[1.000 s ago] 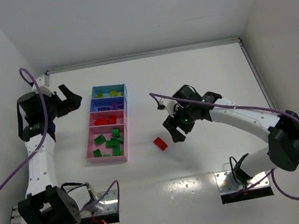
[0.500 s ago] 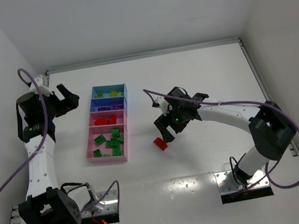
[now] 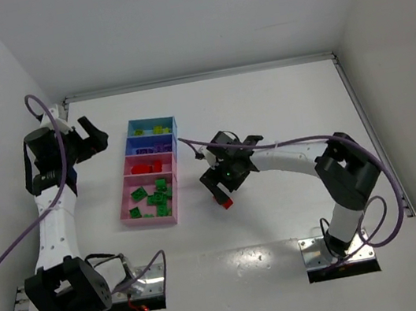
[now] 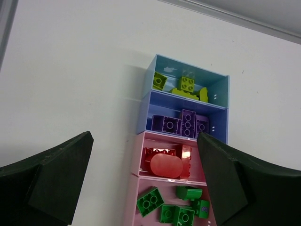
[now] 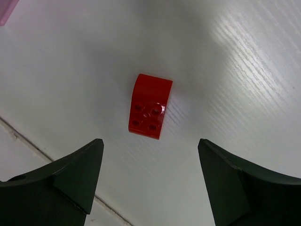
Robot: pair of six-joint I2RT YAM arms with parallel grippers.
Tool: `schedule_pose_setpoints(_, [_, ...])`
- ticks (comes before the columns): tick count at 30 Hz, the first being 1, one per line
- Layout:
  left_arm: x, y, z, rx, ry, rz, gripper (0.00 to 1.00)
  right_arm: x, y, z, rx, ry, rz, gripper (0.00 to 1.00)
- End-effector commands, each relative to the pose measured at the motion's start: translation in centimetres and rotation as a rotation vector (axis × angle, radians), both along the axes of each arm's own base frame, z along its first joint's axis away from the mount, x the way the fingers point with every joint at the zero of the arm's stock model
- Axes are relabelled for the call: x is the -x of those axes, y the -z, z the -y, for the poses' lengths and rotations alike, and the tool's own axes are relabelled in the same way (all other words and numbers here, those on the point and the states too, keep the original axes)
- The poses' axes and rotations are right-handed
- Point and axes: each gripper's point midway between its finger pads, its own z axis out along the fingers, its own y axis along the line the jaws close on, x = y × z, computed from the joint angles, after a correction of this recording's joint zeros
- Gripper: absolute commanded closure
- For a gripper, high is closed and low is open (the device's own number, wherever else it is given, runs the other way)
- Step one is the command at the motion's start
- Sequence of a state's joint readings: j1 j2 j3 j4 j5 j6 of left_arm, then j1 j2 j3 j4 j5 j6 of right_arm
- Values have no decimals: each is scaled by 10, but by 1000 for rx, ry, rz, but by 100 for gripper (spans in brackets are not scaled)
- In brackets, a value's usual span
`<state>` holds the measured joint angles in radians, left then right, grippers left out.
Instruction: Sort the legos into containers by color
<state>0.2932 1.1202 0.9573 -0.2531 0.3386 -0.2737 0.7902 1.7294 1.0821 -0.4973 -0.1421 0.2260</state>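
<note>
A single red lego point(image 5: 150, 106) lies on the white table, also seen from above point(image 3: 225, 202). My right gripper point(image 3: 220, 184) hovers just above it, open and empty, with the brick ahead of the gap between the fingers point(image 5: 153, 174). The row of containers point(image 3: 131, 213) lies to the left: lime legos point(image 4: 187, 85) in the far blue tray, purple legos point(image 4: 181, 123) in the second blue tray, red legos point(image 4: 167, 164) in a pink tray, green legos point(image 4: 170, 209) in the nearest pink tray. My left gripper point(image 3: 95, 137) is open and empty, raised left of the trays.
Walls enclose the table at the back and on both sides. The arm bases point(image 3: 339, 249) sit at the near edge. A purple cable point(image 3: 190, 144) loops from the right arm over the table near the trays.
My right gripper has moved left toward the trays and now sits over the red lego. The left arm has stayed in place.
</note>
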Motion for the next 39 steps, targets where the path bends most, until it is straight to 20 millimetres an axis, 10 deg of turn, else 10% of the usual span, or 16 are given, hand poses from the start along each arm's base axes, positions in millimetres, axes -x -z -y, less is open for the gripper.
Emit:
schedule_pose_setpoints(1, [-8,-8,-3,-18,-8,31,0,-1,-3,-15,-31,-8,-3,18])
schedule_pose_setpoints(18, [-13,10,-11,-4,-26,-15,0,12,38,-14,89,-35,-50,30])
schedule_pose_setpoints(29, [-11,17,-15,-10,-32,-23,0,0,47,-11,166,11,33,88])
schedule_pose_setpoints(33, [-10,17,-17,-6,-33,-22,0,-17,21,-17,144,4,122,100])
schedule_pose_setpoints(39, [-10,15,-8,12,11,-16,0,-52,-69,-27,55,-46,345,100])
